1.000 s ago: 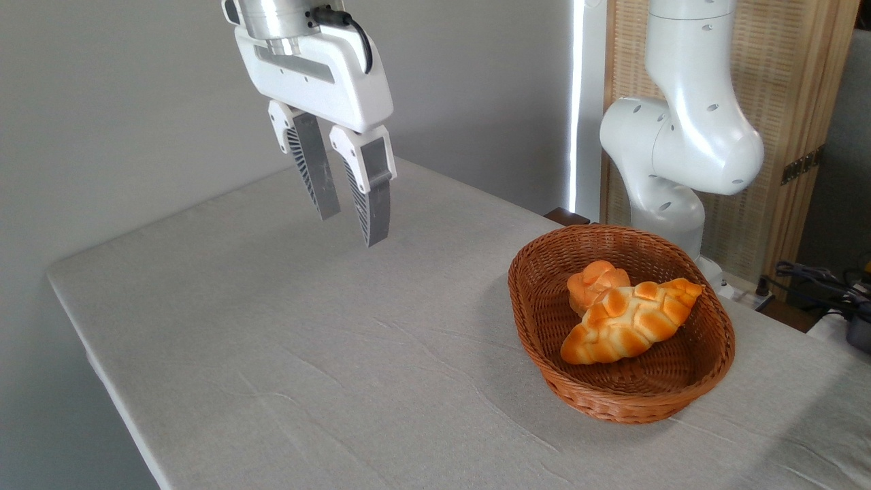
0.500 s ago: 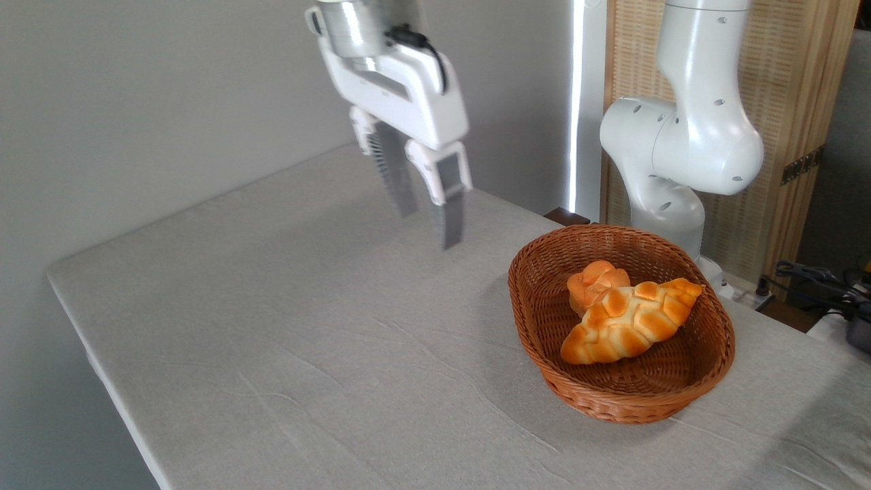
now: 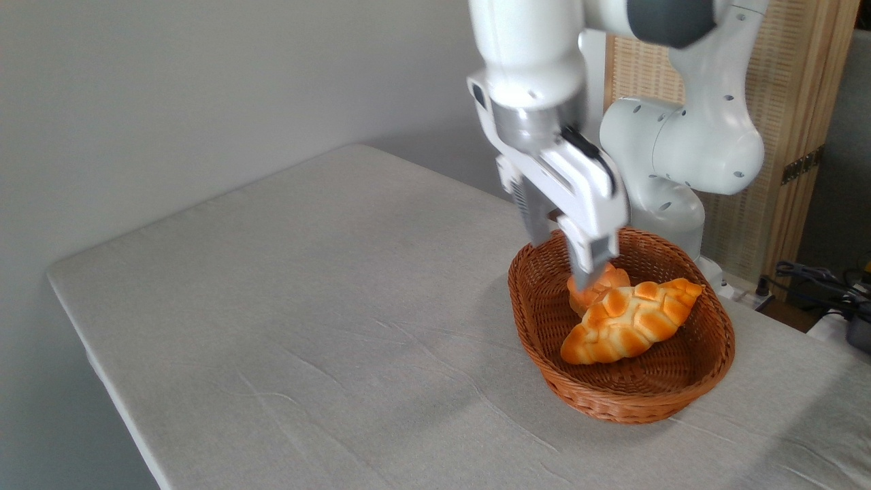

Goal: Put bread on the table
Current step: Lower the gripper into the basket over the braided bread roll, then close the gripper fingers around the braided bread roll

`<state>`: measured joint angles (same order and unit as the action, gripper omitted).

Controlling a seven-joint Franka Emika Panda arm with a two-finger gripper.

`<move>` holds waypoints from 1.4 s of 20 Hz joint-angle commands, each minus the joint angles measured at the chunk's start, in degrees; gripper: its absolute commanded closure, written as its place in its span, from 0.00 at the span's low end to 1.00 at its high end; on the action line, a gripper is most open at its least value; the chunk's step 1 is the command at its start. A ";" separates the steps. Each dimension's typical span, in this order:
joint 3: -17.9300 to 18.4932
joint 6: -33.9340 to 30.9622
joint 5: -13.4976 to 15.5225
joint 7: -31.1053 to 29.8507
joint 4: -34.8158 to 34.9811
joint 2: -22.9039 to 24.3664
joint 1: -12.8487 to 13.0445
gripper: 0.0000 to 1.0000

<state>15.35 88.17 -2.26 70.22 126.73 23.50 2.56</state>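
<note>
the counter (image 3: 286, 327), covered in a light grey wrinkled cloth, is bare across its left and centre. the arm reaches down from the top of the frame, its wrist tilted, with the end effector (image 3: 568, 262) over the far left part of the wicker basket (image 3: 537, 340). its fingers stand parted, gripping nothing. the near fingertip is in front of the small round bun (image 3: 599, 286). the bread (image 3: 631, 320) lies in the basket, just right of and below the end effector, not touching it.
</note>
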 commanded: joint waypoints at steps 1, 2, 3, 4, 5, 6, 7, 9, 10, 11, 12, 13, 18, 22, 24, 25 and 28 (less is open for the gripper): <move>2.39 3.14 -3.54 0.79 5.53 0.93 0.34 0.00; 3.01 3.50 -3.54 0.79 6.59 0.84 0.34 0.00; 3.11 4.28 -3.63 1.05 7.73 0.84 0.34 0.00; 3.11 5.51 -3.72 1.23 8.44 0.75 0.34 0.00; 3.19 6.65 -4.41 1.84 8.62 0.75 0.34 0.00; 3.37 6.75 -5.73 3.24 8.62 0.75 0.34 0.00; 3.72 6.93 -6.70 3.95 8.62 0.75 0.34 0.00; 3.99 7.10 -7.93 5.01 8.62 0.75 0.34 0.00; 4.16 7.28 -8.72 5.45 8.62 0.58 0.34 0.00; 5.21 7.63 -9.08 5.80 8.71 0.40 0.34 0.00; 6.70 8.07 -9.08 6.15 9.06 0.31 0.34 0.00; 7.49 8.59 -9.08 7.29 9.50 0.31 0.34 0.00; 9.17 10.18 -9.08 8.79 11.35 0.31 0.34 0.00; 9.26 11.14 -9.08 8.79 12.66 0.31 0.34 0.00; 9.26 11.94 -9.08 8.79 13.36 0.31 0.34 0.00; 9.26 12.02 -9.08 8.79 13.37 0.31 0.34 0.00; 9.26 12.29 -9.08 8.79 13.46 0.31 0.34 0.00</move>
<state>23.91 99.16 -10.51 78.31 139.52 23.36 2.60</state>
